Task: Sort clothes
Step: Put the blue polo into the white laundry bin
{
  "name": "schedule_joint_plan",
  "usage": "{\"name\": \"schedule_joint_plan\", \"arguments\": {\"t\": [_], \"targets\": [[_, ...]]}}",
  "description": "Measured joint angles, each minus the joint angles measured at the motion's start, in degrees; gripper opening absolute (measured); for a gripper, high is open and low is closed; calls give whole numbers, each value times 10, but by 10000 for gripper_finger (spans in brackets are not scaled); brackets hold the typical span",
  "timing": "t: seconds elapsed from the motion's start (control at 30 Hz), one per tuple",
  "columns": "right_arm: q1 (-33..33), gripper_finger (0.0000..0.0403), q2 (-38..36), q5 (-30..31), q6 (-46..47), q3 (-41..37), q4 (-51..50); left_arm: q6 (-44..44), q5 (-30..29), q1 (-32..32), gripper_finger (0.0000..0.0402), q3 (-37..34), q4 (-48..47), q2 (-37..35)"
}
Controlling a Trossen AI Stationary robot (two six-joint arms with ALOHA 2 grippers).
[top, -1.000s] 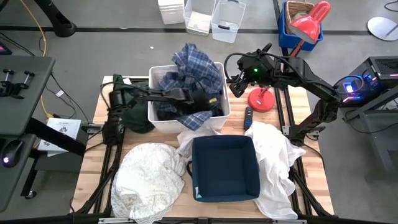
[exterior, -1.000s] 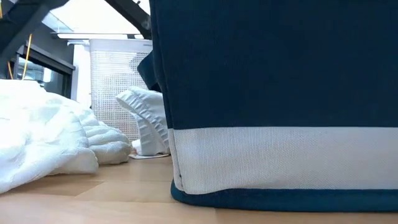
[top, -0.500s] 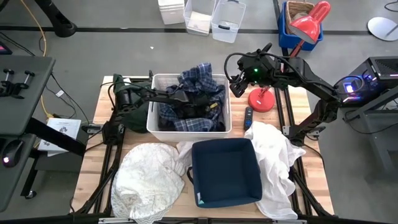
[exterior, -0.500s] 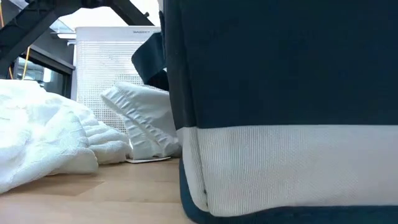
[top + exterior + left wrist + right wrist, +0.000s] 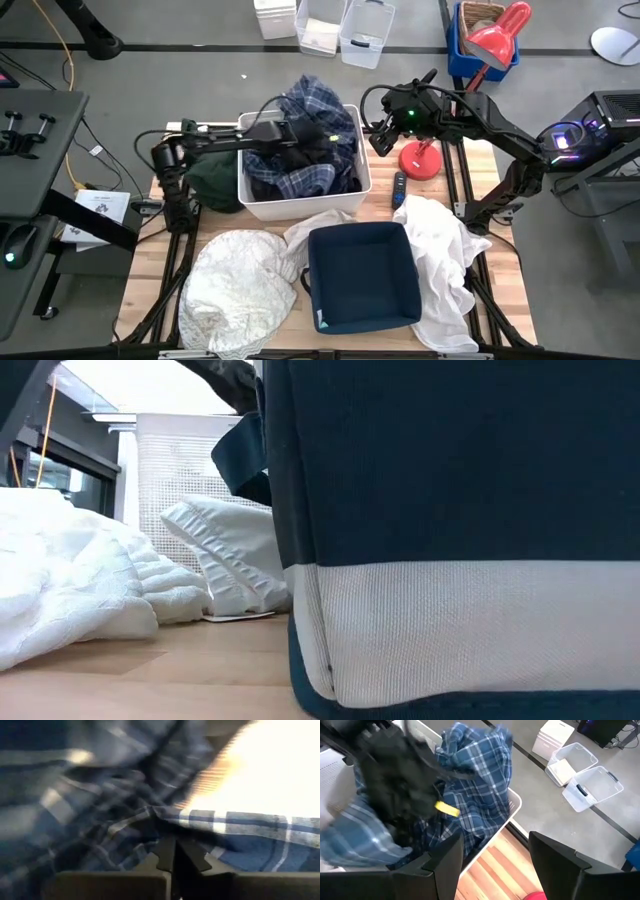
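left pincer (image 5: pixel 300 128) has swung back up over the white bin (image 5: pixel 250 200) since half a second ago, and the plaid shirt (image 5: pixel 312 105) rides higher with it, bunched above the far rim again. in my left wrist view the two fingers are pressed together with plaid cloth pinched at their tips, so i'm calling it clamped on the plaid shirt. the rest of that shirt drapes down into the bin over darker clothes. right pincer (image 5: pixel 378 135) hangs just beside the bin's far right corner, fingers apart, holding nothing. dark green garment (image 5: pixel 213 183) sits on the worktop (image 5: pixel 160 178) against the bin's left wall. white ones (image 5: pixel 240 285) flank the navy bin (image 5: pixel 360 275). the lift looks underway; shirt isn't clear yet.
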Motion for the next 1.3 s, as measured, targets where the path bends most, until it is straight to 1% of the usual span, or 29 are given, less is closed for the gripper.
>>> {"name": "schedule_joint_plan", "arguments": {"t": [0.13, 0.2, 0.33, 0.43, 0.5, 0.53, 0.57, 0.67, 0.73, 0.77, 0.8, 0.83, 0.9, 0.97, 1.03, 1.17, 1.3], "targets": [[0, 220, 0, 0, -2, 0, 0, 2, 1, -11, 0, 1, -1, -42], [0, 220, 0, 0, -3, 0, 0, 6, -8, -19, 0, 1, -2, -59], [0, 220, 0, -1, -3, 0, 0, 1, -78, -53, 0, 1, -3, -90], [0, 220, 0, -2, -2, 0, 0, -2, -96, -104, 0, 1, 4, -91], [0, 220, 0, -2, -2, 0, 0, 1, -131, -138, 0, 2, 10, -86], [0, 220, 0, -2, -2, 0, 0, 8, -161, -151, 0, 2, 12, -85], [0, 220, 0, -2, -2, 0, 0, 19, -207, -163, 0, 2, 7, -83], [0, 220, 0, -1, -3, 0, 0, 42, -374, -184, 0, 1, -1, -87], [0, 220, 0, -1, -3, 0, 3, 45, -480, -177, 0, 1, 6, -103], [0, 220, 0, -1, -3, 0, 4, 47, -517, -172, 0, 2, 9, -108], [0, 220, 0, -1, -3, 0, 5, 47, -534, -165, 1, 3, 15, -112], [0, 220, 0, -1, -3, 0, 6, 47, -536, -156, 3, 3, 18, -114], [0, 220, 0, -1, -3, 0, 10, 46, -520, -138, 11, 2, 19, -116], [0, 220, 0, -1, -3, 0, 10, 27, -501, -116, 25, 2, 35, -122], [0, 220, 0, -2, -2, 0, 10, 12, -481, -93, 43, 2, 65, -131], [0, 220, 0, -2, -1, 0, 10, 24, -445, -52, 85, 2, 148, -141], [0, 220, 0, -2, 6, 0, 10, 23, -424, 13, 126, 2, 210, -146]]}}
